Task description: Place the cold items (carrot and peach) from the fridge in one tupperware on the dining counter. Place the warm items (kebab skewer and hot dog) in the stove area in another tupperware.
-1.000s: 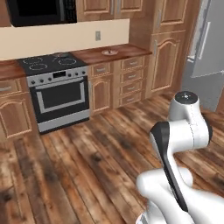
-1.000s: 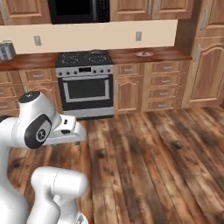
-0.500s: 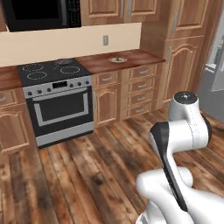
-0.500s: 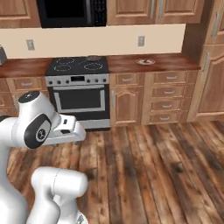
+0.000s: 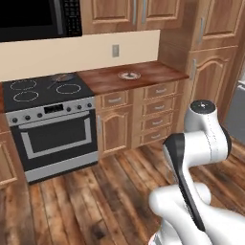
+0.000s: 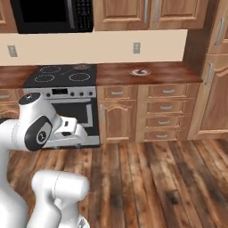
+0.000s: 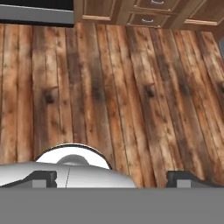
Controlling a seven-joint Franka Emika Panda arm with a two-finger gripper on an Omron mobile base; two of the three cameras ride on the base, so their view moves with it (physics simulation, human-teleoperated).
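My gripper [image 7: 113, 178] hangs over bare wooden floor, its dark fingertips [image 7: 42, 177] far apart with nothing between them, so it is open. The stove [image 5: 44, 93] stands ahead against the wall, also seen in the right base view as the stove [image 6: 60, 75]. A small dark item [image 5: 60, 76] lies at its back right corner. A small dish [image 5: 129, 75] rests on the wooden counter [image 5: 158, 72] beside it; what it holds is too small to tell. Carrot, peach, hot dog, tupperware and dining counter are out of view. A grey strip at the far right may be the fridge [image 5: 238, 107].
A microwave [image 6: 51, 15] hangs above the stove. Drawer cabinets [image 6: 167, 116] run under the counter, and a tall cabinet [image 5: 215, 72] rises at its right end. Open plank floor [image 6: 151, 178] lies between me and the cabinets.
The whole scene has grown larger in both base views: the base has driven closer to the stove and counter. The arm's pose and the open gripper are unchanged.
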